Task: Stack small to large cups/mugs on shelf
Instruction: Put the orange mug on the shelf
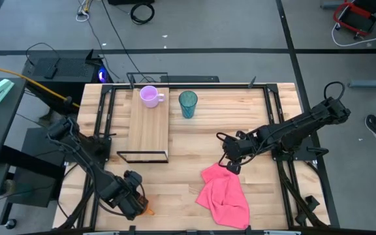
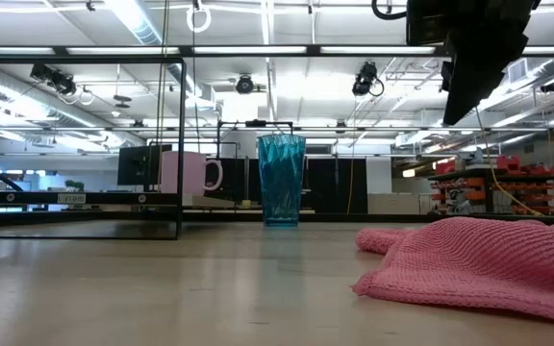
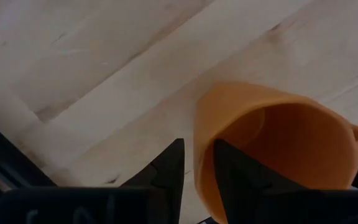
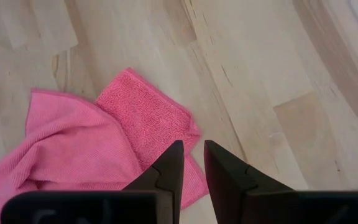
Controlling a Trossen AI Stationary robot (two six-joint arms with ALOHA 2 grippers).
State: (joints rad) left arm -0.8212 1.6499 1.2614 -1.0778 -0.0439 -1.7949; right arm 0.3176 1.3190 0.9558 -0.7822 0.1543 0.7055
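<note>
orange mug [image 3: 272, 149] x1 at left gripper [image 3: 194, 171], not yet gripped; purple mug [image 1: 150, 96] x1, tumbler [image 1: 188, 104] x1.

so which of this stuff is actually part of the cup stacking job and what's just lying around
Part of the job:
- purple mug, already on the shelf
- teal tumbler, on the table beside the shelf
- orange mug, its wall between the left gripper's jaws near the table's front edge

Just lying about:
- pink cloth, under the right gripper
</note>
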